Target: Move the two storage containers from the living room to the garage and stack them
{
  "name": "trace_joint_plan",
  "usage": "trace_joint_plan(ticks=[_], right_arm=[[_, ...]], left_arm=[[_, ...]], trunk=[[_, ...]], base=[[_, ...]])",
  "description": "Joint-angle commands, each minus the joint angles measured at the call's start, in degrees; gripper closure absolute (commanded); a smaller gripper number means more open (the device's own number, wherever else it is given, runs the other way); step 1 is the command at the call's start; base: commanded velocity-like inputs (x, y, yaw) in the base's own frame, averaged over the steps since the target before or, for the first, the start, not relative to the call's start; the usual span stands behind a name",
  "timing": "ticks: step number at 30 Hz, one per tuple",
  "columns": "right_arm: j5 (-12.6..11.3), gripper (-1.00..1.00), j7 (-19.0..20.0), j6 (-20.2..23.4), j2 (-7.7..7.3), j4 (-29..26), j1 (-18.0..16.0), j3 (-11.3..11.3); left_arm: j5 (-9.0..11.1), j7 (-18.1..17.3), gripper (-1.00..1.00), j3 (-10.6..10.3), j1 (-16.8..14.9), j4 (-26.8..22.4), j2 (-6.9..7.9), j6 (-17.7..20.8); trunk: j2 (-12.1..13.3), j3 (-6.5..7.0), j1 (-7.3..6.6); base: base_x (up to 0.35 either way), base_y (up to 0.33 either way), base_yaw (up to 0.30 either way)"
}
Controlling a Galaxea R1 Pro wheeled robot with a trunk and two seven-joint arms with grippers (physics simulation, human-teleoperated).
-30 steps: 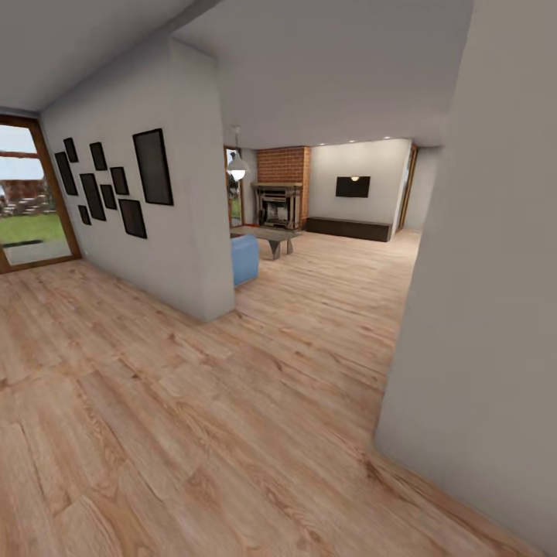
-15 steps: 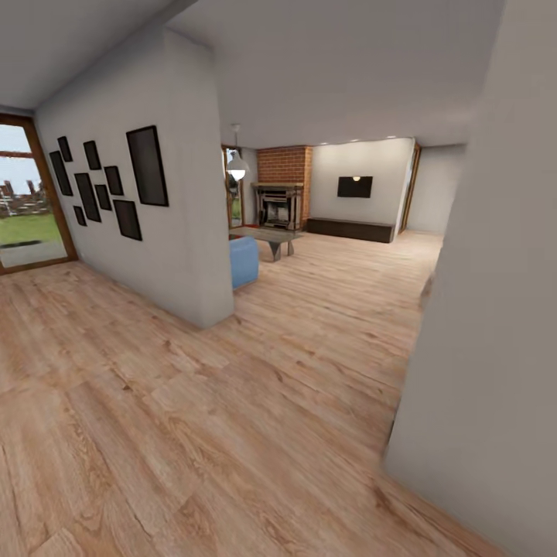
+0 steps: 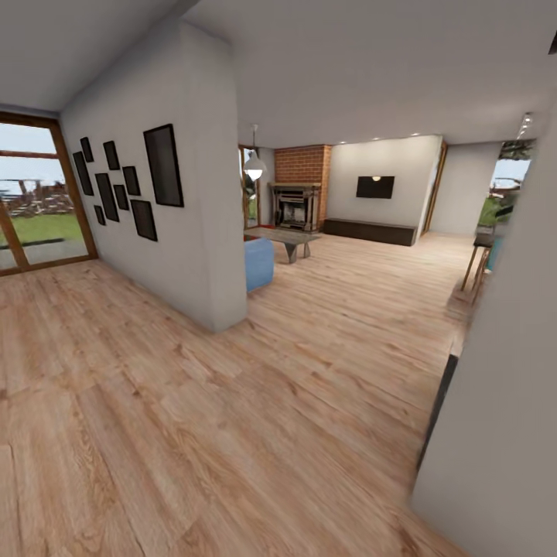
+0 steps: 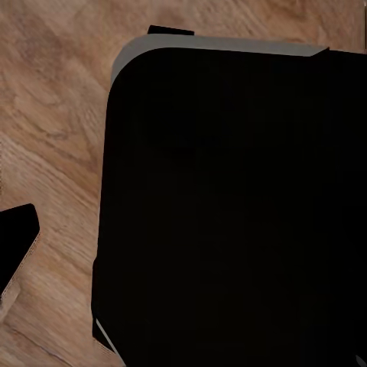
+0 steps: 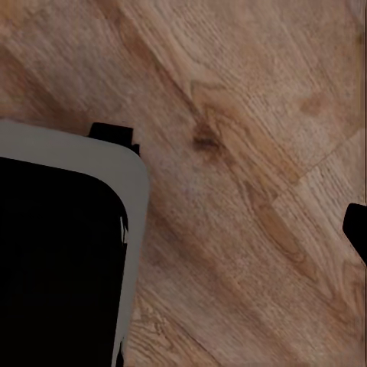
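in transit over light wood-plank floor [image 3: 232, 433] toward blue sofa [image 3: 259, 263]; containers unseen, fingers' state impossible to tell; next, rounding grey wall corner [image 3: 224, 255].

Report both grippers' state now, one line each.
Left gripper: cannot be told; its wrist camera looks at the robot's dark base over wood floor.
Right gripper: cannot be told, same kind of view.

Both wrist cameras look straight down over the robot's own body. In the left wrist view, a large black rounded panel with a pale grey edge [image 4: 229, 206] is visible. In the right wrist view, the same kind of black, grey-rimmed panel [image 5: 61, 260] appears.
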Motion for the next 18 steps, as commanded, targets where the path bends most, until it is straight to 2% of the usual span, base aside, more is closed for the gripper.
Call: trace_joint_plan(ticks=[1, 18], right_arm=[[-0.4, -1.0, -0.3, -0.1, -0.04, -0.1, 0.0, 0.5], [-0.8, -1.0, -0.3, -0.1, -0.04, -0.1, 0.0, 0.5]], left_arm=[[0.5, 0.1, -1.0, 0.0, 0.0, 0.0, -0.02, -0.1], [0.5, 0.1, -1.0, 0.1, 0.0, 0.0, -0.02, -0.2]], trunk=[[0.0, -0.06, 0.03], [0.0, -0.06, 0.03]], base=[[0.322, 0.0, 0.006], [0.322, 0.0, 0.001]])
